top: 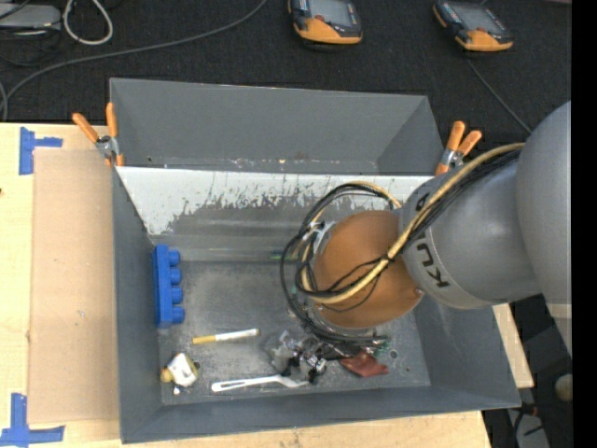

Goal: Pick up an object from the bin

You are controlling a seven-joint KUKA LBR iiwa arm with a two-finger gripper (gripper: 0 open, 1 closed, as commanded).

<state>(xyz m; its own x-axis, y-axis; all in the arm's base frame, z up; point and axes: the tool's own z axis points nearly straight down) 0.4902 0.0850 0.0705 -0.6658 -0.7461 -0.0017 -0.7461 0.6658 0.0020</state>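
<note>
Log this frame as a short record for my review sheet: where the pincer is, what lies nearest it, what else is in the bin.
pincer: low over the near side of the bin, right of centre
nearest: white utensil; red piece
elsewhere: blue block by left wall; white-and-yellow stick; small white-and-yellow thing in near-left corner
grasp: cannot tell

White plastic utensil (244,383) lying flat by bin (131,250) front wall, handle pointing left; small red piece (364,366) flat, close right.
</note>
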